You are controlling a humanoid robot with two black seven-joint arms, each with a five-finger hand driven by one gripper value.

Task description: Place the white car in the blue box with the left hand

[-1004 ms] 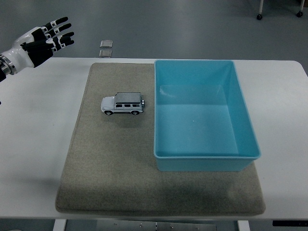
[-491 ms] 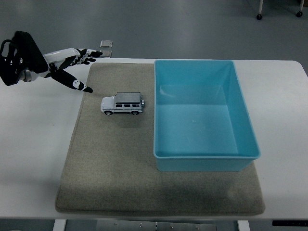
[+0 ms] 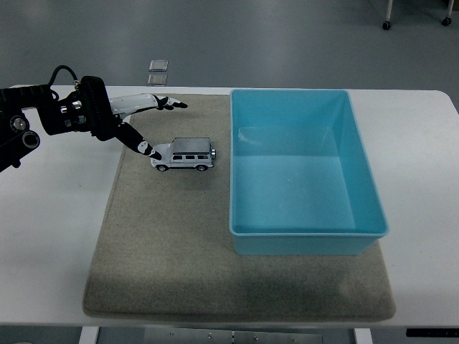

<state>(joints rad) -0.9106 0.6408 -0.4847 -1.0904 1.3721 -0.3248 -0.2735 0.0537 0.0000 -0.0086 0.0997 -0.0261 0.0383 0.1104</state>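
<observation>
The white toy car [image 3: 184, 154] stands on its wheels on the grey-beige mat [image 3: 172, 244], left of the blue box [image 3: 305, 229]. The box is open-topped and empty. My left hand [image 3: 154, 123] reaches in from the left, open, fingers spread above and just behind the car's front end. The thumb tip [image 3: 145, 149] is close to the car's front; I cannot tell if it touches. The hand holds nothing. The right arm is out of view.
The mat lies on a white table [image 3: 57, 215]. Two small square plates [image 3: 158, 70] lie on the floor beyond the table's far edge.
My left arm has swung in from the far left and moved right and down, bringing the open hand from the table's corner to just beside the car. The car and box have not moved.
</observation>
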